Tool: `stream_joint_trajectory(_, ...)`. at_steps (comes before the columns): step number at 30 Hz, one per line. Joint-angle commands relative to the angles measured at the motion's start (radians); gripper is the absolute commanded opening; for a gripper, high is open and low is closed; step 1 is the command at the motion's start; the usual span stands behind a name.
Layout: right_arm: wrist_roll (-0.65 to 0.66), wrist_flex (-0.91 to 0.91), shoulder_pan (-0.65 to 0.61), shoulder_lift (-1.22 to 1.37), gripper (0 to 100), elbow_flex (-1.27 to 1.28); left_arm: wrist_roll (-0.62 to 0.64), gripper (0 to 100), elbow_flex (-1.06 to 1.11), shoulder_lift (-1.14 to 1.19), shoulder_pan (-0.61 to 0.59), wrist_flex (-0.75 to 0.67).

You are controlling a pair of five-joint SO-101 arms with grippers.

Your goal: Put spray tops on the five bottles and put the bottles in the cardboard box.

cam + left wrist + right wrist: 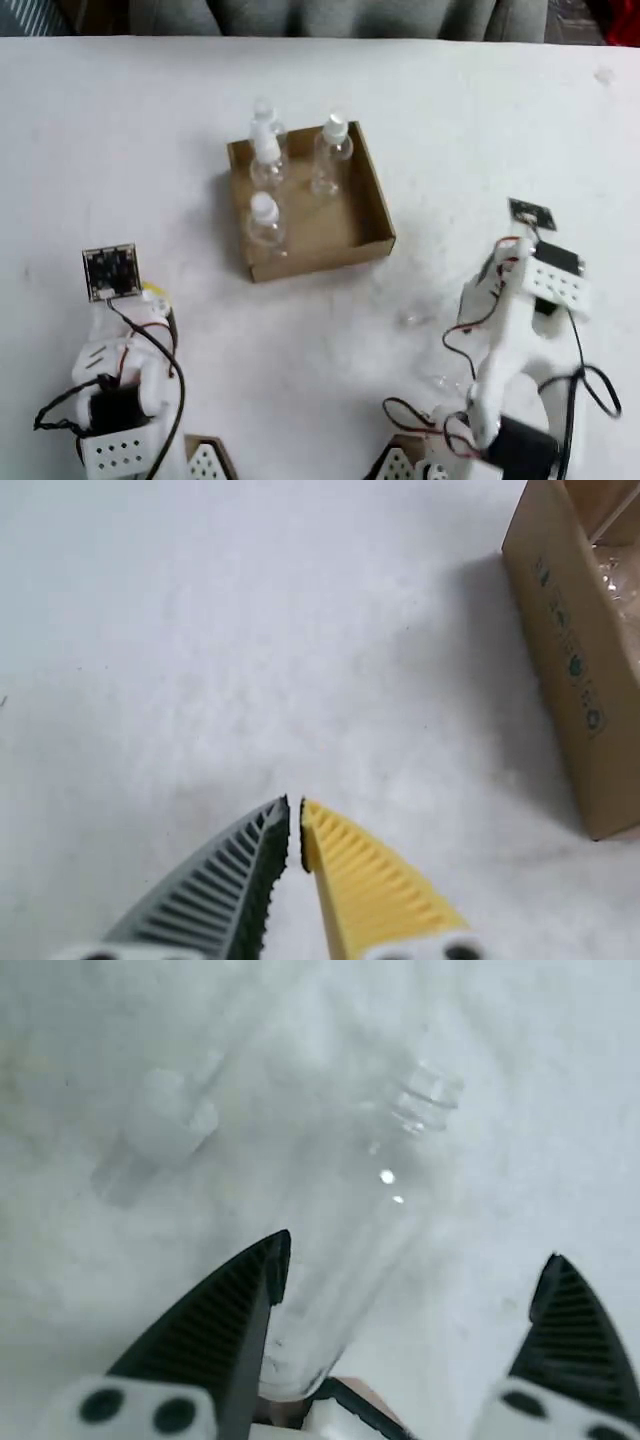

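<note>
The right claw is spread wide, its jaws on either side of an uncapped clear bottle that lies on the white tabletop. A loose spray top lies just beside the bottle. The left claw is closed on nothing, low over the tabletop near the cardboard box. Capped bottles stand upright in the box, seemingly four, though the farthest is hard to place.

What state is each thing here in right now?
Cardboard box: open, capped bottles standing inside.
Loose bottle: lying down, uncapped.
Spray top: lying loose beside that bottle.
Left gripper: shut, empty.
Right gripper: open, over the loose bottle.
</note>
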Motion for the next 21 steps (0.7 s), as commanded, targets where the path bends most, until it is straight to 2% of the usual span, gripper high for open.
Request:
stream_joint_trajectory(1,-0.003,-0.084,-0.01,0.099,31.8,-0.041,-0.005,2,0.0,-0.01,-0.012,0.002)
stream_joint_trajectory(4,-0.003,-0.147,-0.01,0.17,31.4,-0.041,-0.005,2,0.0,-0.01,-0.012,0.002)
stream_joint_trajectory(7,0.002,-0.151,-0.01,0.225,26.2,-0.041,-0.005,2,0.0,-0.01,-0.012,0.002)
stream_joint_trajectory(13,-0.002,-0.151,-0.002,0.24,0.9,-0.049,-0.005,2,0.0,-0.01,-0.012,0.002)
stream_joint_trajectory(15,-0.002,-0.124,-0.002,0.223,3.3,-0.066,-0.005,2,0.0,-0.01,-0.012,0.002)
stream_joint_trajectory(21,-0.002,0.074,-0.01,0.151,1.6,-0.213,-0.005,2,0.0,-0.01,-0.012,0.002)
